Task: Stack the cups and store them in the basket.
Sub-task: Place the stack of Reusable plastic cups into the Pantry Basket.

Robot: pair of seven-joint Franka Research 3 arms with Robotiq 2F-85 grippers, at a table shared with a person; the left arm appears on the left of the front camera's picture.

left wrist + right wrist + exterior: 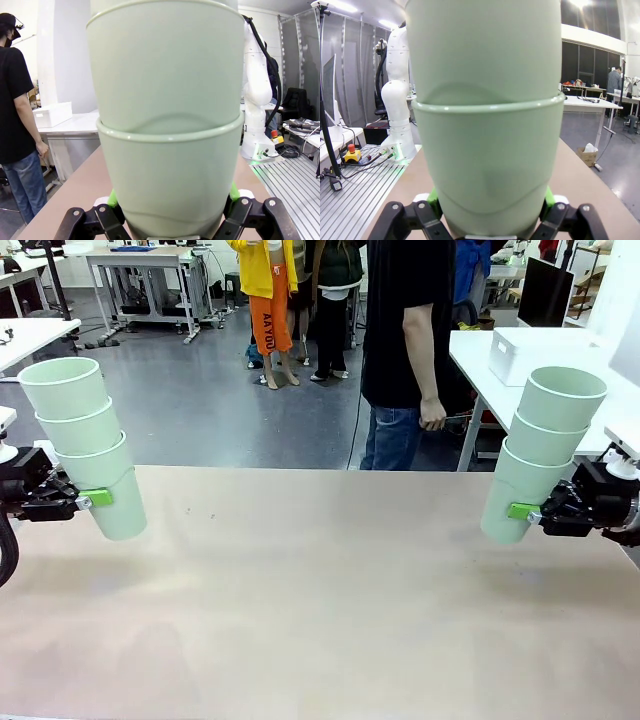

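Two stacks of tall, tapered, pale mint-green plastic tumblers, matte and smooth, each with a stepped wider band under a rounded rim, hang clear of the bare beige table (pixel 320 620). At the left edge of the frame the left stack (pixel 85 435) of three nested cups leans with its mouths toward the upper left. The black left gripper (pixel 100 500) is clamped on the bottom cup, a green pad pressed to its side. At the right edge the right stack (pixel 545 450) — also three — leans toward the upper right, and the right gripper (pixel 522 511) is closed tight on its lowest cup the same way. The white rectangular plastic bin (pixel 528 352), smooth-walled, sits on a white side table (pixel 472 346) in the upper right, well apart from both stacks, just right of a person in a black shirt and blue jeans (pixel 400 330).
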